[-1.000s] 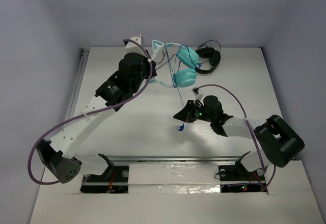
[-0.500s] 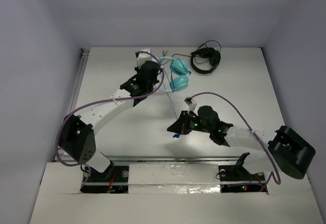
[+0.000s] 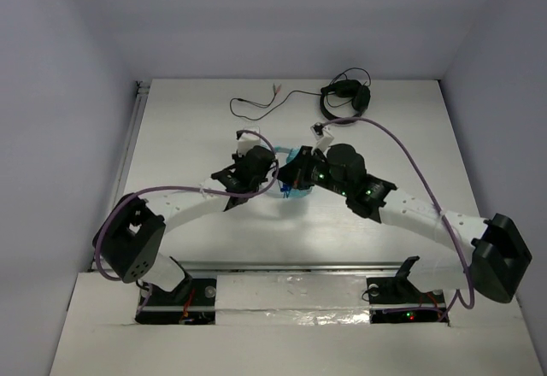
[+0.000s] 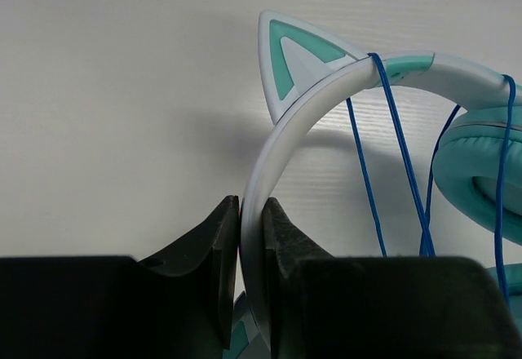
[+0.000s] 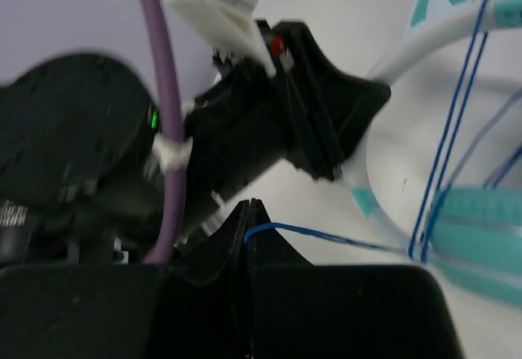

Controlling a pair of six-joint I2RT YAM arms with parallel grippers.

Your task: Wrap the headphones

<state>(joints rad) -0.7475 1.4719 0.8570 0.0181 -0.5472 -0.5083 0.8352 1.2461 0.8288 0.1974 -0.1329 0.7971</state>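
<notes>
1. Teal and pale plastic: the teal over-ear headphones (image 3: 291,190) sit mid-table between the two grippers. In the top view the grippers hide most of them and only a teal sliver shows. I can't tell whether they rest on the white table (image 3: 171,137) or hang just above it.
2. The left gripper (image 4: 251,212) has both jaws pressed onto the thin edge of the pale headband with mint cat-ear points (image 4: 326,90), just below one ear. I read this as the anchor hold, keeping the frame fixed while the cable goes round.
3. The thin dark blue cable (image 4: 383,155) crosses the headband in several strands and runs down past the round teal ear cup (image 4: 481,171). It looks like some turns are already laid.
4. The right gripper (image 5: 247,212) has its jaws pinched together on a run of that cable, which leads from the tips straight to the strands on the band. It is probably the feeding side, with the line held taut so the turns don't slip.
5. The black headphones with black cable (image 3: 346,102) lie at the far edge, well apart and not involved.
6. Risk: the edge-on grip on the band is narrow, so a hard cable pull could twist the frame in the jaws.
</notes>
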